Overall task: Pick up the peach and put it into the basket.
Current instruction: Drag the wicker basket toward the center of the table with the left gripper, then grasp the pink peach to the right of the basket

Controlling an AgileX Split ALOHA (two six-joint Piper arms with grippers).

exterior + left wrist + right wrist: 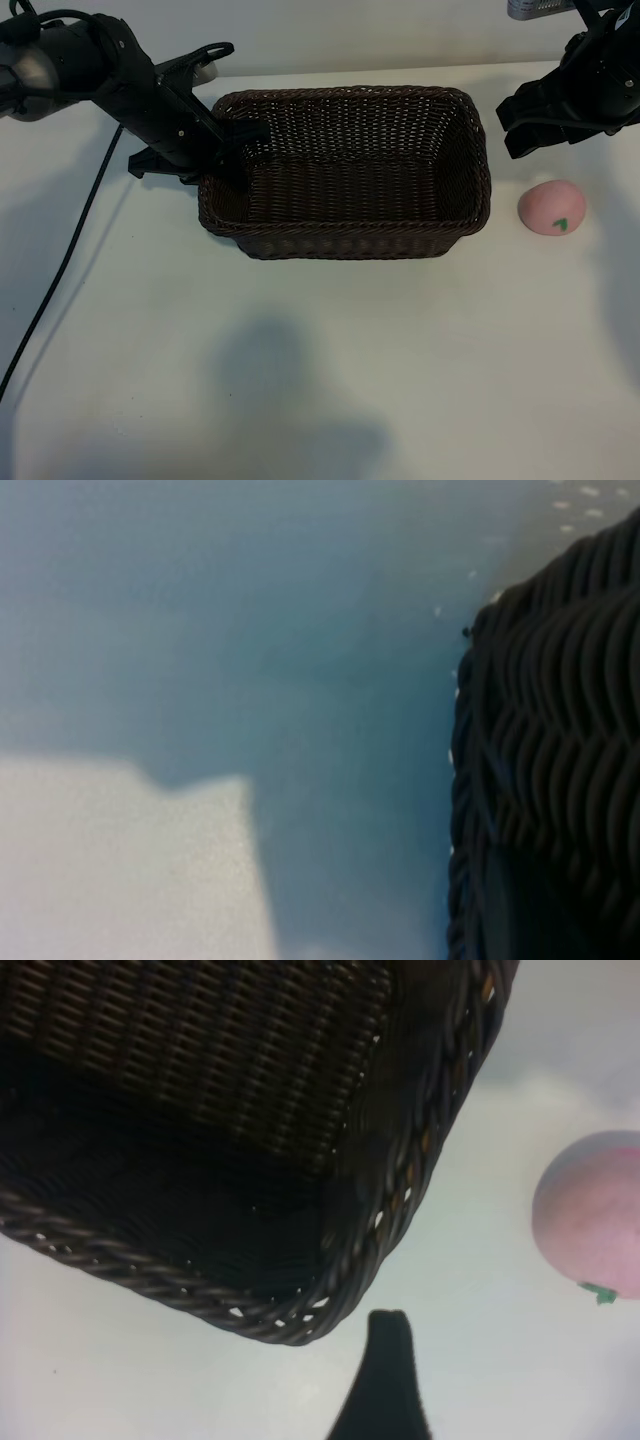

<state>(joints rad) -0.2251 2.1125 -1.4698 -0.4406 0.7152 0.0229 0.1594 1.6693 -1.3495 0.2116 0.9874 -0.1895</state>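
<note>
The pink peach (552, 207) lies on the white table just right of the basket (345, 243), green leaf mark facing the front. My right gripper (513, 128) hangs open behind the peach, to the right of the basket's back right corner, with nothing between its fingers. In the right wrist view one dark fingertip (388, 1360) shows near the basket's corner (400, 1200), with the peach (595, 1215) off to the side. My left gripper (238, 152) is at the basket's left wall, closed over its rim. The left wrist view shows mostly the shadowed table, with the woven wall (550, 760) close up on the right.
The white table (320, 380) stretches wide in front of the basket. A black cable (60, 270) runs down the left side of the table. The basket holds nothing.
</note>
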